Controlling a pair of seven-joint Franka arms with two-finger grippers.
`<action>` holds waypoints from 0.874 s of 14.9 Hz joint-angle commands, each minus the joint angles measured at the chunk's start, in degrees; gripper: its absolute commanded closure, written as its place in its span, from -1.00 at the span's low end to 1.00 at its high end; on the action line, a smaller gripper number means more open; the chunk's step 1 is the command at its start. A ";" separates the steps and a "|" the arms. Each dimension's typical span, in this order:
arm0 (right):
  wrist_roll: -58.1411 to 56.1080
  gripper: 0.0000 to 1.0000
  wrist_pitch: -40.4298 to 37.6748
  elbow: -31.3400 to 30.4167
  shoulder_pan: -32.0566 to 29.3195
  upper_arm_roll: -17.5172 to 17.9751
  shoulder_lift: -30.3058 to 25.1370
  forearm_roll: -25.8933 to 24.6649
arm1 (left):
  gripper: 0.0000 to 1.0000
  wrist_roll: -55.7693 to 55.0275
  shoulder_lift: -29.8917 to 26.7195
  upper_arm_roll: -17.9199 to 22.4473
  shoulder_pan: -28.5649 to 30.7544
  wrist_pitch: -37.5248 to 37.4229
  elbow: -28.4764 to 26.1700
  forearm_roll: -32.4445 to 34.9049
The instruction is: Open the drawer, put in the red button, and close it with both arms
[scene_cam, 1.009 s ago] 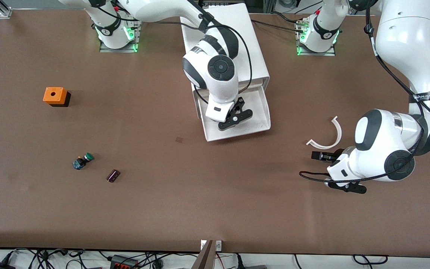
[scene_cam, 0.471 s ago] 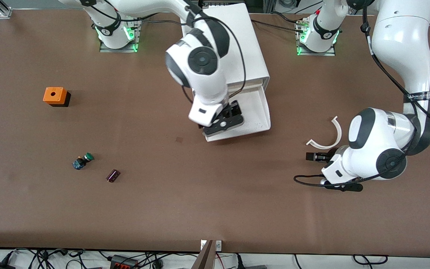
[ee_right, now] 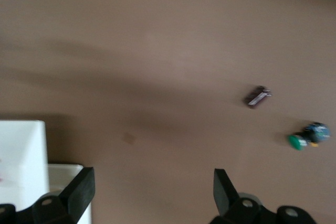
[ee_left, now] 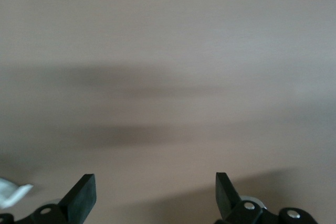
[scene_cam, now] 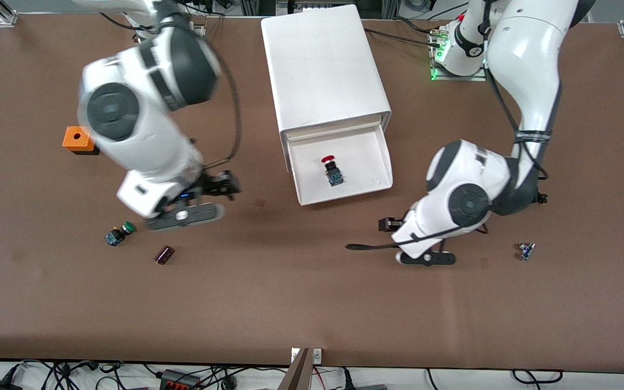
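- Brown tabletop (scene_cam: 301, 292) carries a big white cabinet (scene_cam: 323, 62) standing between the two arm bases, its top drawer (scene_cam: 379, 162) pulled out toward the front camera.
- On the drawer's floor lies the red button (scene_cam: 332, 169), red cap toward the cabinet and black-and-blue body toward the drawer's front lip, touching neither side wall.
- Right gripper (scene_cam: 212, 197) hangs over bare table between the drawer and the orange box (scene_cam: 79, 139); the wrist view shows its jaws spread wide and holding nothing.
- Below it, nearer the front camera, lie the green-capped button (scene_cam: 119, 233) and beside that a small dark maroon part (scene_cam: 164, 254).
- Left gripper (scene_cam: 398, 241) is well above the table, nearer the front camera than the drawer and toward the left arm's end; its jaws stand wide apart and empty in its wrist view.
- A black cable (scene_cam: 369, 247) trails from that wrist across the table.
- Toward the left arm's end sits a tiny dark component (scene_cam: 525, 251), perhaps another button body, too small to tell.
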 commanded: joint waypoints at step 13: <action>-5.77 -1.00 -2.80 -4.18 -16.18 0.01 -4.02 -0.07 | -1.00 -9.01 -3.35 -12.57 1.39 3.32 -16.84 -1.83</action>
